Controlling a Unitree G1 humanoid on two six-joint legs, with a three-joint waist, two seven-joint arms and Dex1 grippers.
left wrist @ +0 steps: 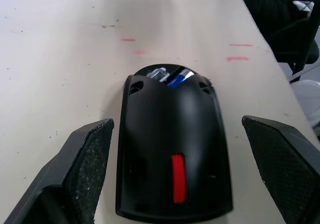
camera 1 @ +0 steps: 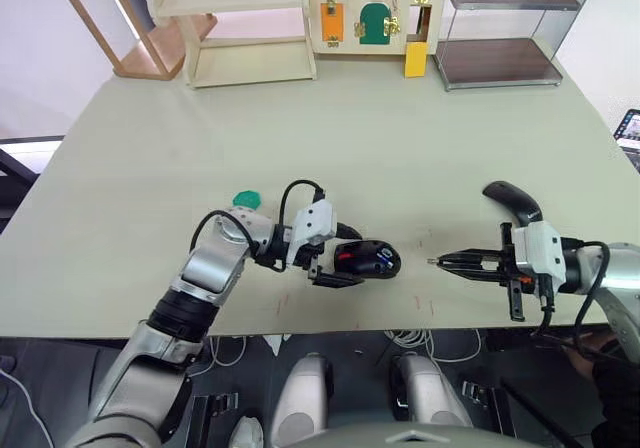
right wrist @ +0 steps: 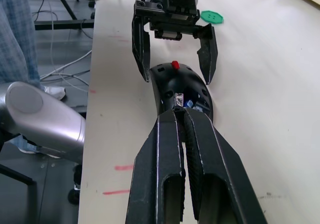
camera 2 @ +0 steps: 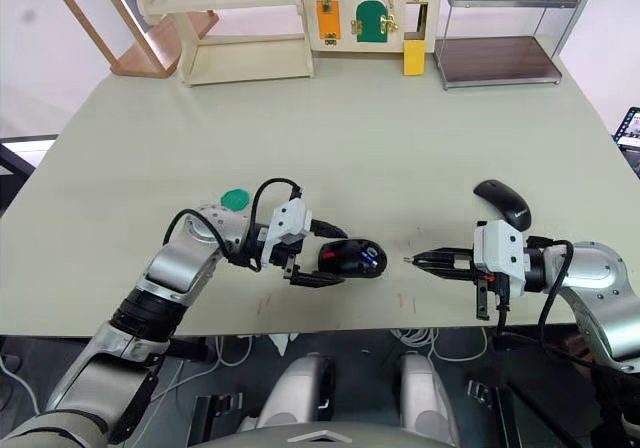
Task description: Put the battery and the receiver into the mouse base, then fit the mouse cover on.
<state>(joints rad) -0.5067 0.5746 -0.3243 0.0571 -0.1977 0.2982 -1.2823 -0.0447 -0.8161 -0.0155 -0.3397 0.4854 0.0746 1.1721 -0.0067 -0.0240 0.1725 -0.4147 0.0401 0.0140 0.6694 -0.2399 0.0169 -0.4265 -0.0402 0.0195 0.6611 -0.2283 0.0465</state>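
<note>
A: Left gripper (left wrist: 175, 174) jaws?
B: Spread wide, flanking the mouse base (camera 1: 366, 259), no contact. Battery (left wrist: 179, 77) sits in its compartment.
A: Right gripper (camera 1: 434, 262)?
B: Pressed together, holding the receiver, at 3 o'clock of the base. Mouse cover (camera 1: 511, 200) beyond it.

The left gripper (camera 2: 318, 270) straddles the mouse base (camera 2: 352, 257), fingers apart. The right gripper (camera 2: 412, 260) (fingers together) points at it across a gap; the mouse cover (camera 2: 503, 202) lies behind.
</note>
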